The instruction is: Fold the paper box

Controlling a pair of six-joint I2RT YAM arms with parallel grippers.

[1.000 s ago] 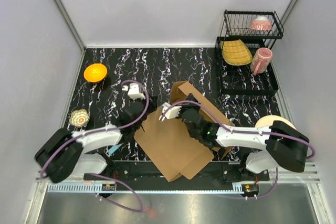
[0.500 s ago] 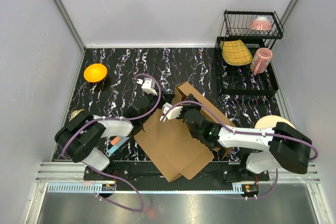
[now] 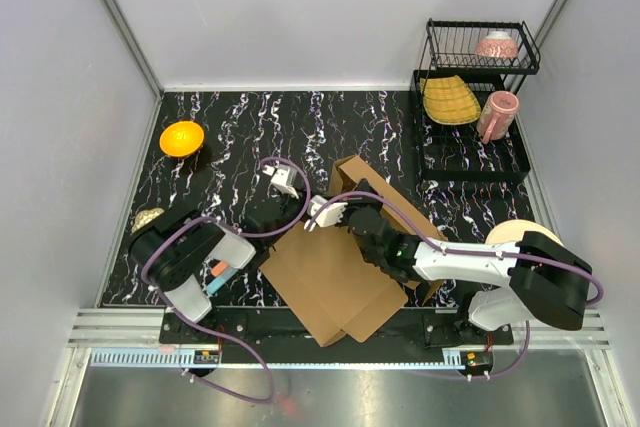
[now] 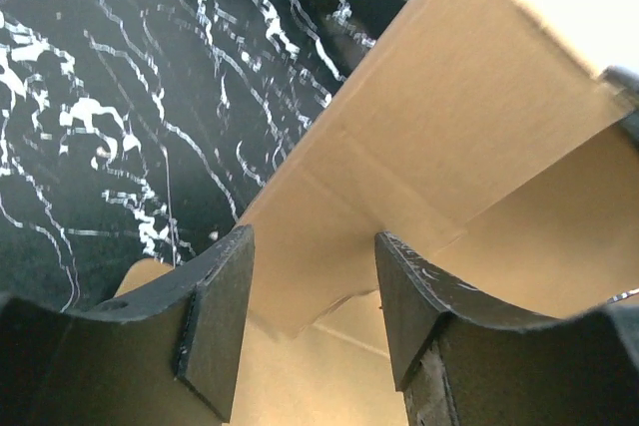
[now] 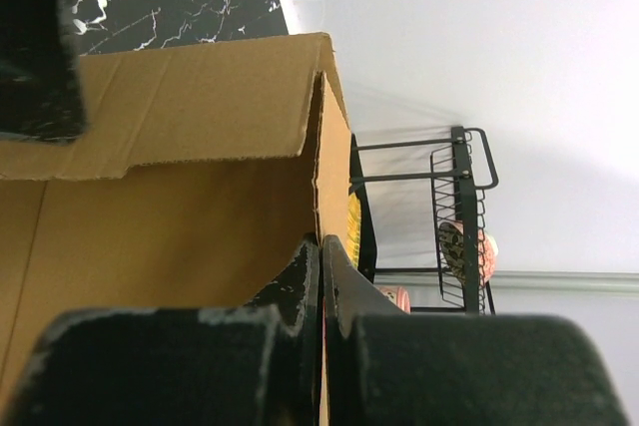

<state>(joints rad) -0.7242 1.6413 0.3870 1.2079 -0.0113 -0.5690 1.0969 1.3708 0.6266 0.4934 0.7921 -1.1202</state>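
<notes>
The paper box is brown corrugated cardboard, lying partly folded in the middle of the table, with one wall raised at its far end. My right gripper is shut on the edge of that raised wall; in the right wrist view the jaws pinch the thin cardboard. My left gripper is open at the box's left far edge. In the left wrist view its two fingers stand wide apart with a cardboard flap just ahead of them and another panel below.
An orange bowl sits at the far left. A black dish rack at the far right holds a pink mug, a yellow dish and a pink bowl. A pen lies by the left arm. A cream plate sits at the right.
My left gripper has swung right and a little nearer, up to the box's left far edge, its arm folding in. The right gripper and the box have hardly moved.
</notes>
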